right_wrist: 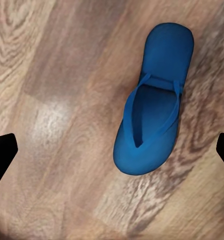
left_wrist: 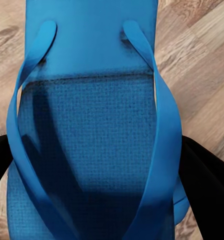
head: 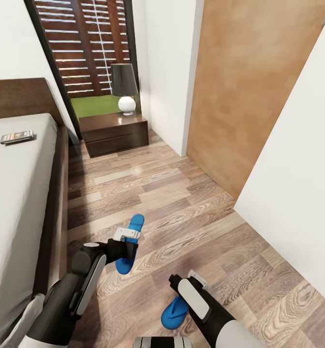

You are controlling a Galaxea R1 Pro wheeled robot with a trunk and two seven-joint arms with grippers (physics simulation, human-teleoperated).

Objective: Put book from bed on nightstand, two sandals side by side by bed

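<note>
Currently: left gripper (head: pixel 125 245) jaws straddle one sandal (left_wrist: pixel 92 130), grip unconfirmed, slip risk; right gripper (right_wrist: pixel 112 150) jaws released above second sandal (right_wrist: pixel 153 100); book (head: pixel 17 137) on bed (head: pixel 12 203).

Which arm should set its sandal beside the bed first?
Left, probably. The left gripper is on one sandal, on the bed side. The right gripper hangs open above the other sandal, which lies on the floor.
</note>
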